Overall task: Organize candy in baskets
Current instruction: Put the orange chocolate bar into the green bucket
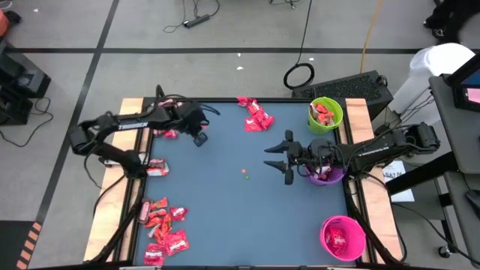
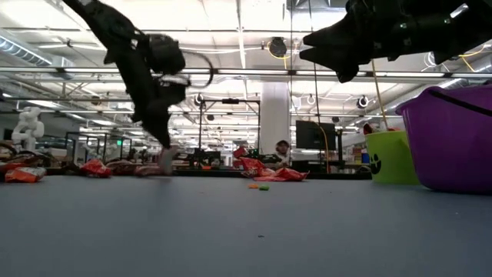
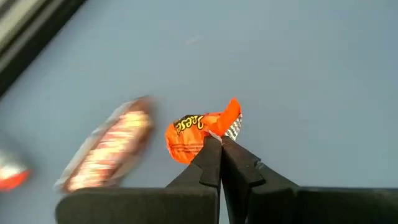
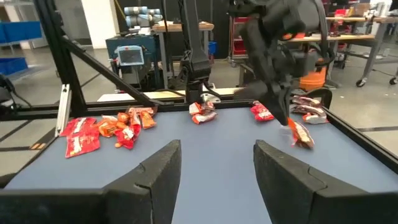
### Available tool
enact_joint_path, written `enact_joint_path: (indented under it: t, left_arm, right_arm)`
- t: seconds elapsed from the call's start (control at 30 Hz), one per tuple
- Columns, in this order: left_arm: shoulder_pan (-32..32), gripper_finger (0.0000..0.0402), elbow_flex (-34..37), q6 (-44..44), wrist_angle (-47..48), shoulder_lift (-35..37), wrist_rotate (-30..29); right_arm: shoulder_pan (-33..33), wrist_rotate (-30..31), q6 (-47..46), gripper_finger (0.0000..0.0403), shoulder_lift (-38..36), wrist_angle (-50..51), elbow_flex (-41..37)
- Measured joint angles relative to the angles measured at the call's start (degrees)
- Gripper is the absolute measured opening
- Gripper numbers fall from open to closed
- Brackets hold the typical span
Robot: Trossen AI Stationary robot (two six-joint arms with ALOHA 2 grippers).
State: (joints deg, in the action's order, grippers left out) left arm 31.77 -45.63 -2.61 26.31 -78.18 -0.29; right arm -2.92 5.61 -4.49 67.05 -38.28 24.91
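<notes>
Orange foil shows pinched between the left fingers [image 3: 219, 144], which are closed tight on the crimped end of one candy [image 3: 202, 130]; the rest of the wrapper sticks out past the tips, so the hold looks like a thin edge grip, good for lifting but apt to slip if swung fast. A second, paler bar [image 3: 109, 151] lies just beside it on the blue worktop [image 1: 225, 217], not touched. From above, the left gripper [image 1: 199, 138] sits near the worktop's far left corner, close to a small heap of sweets [image 1: 166, 133], which seems to be why it reaches there.

More candy waits in a pile [image 1: 163, 225] at the near left edge, and another cluster [image 1: 255, 116] lies at the far edge near the middle. These loose heaps suggest sorting is only partly done. A few tiny dots [image 1: 244, 174] rest mid-worktop.

Further right, the right gripper [image 1: 279, 159] hovers above the worktop with its fingers [image 4: 292, 180] partly open and nothing between them, parked just beside the purple basket [image 1: 328, 177], likely waiting its turn. The green basket [image 1: 325, 115] at the far right already holds a few wrappers, and the pink basket [image 1: 343, 238] at the near right holds some too. The purple one contains some wrappers too, though the arm partly covers it.
</notes>
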Motion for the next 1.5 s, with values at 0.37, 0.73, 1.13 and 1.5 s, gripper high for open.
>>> enact_joint_path:
  t: [0.37,0.73,1.13,1.5]
  left_arm:
    - [-10.9,0.0006,-0.4,-0.3,-9.9,8.1,15.7]
    - [-25.0,0.0006,-0.4,-1.4,-26.2,7.0,18.7]
    - [-31.2,0.0006,-0.4,-1.1,-34.9,3.3,12.8]
    - [-31.2,0.0006,-0.4,-1.1,-35.0,2.5,10.3]
  right_arm:
    - [-1.1,0.2,0.9,0.0274,0.9,0.2,0.0]
    - [-1.1,0.2,5.0,0.0294,10.6,-12.1,0.0]
    - [-1.8,0.1,7.1,0.0294,23.6,-13.5,11.2]
    - [-2.5,0.2,10.6,0.0270,29.6,-12.1,16.5]
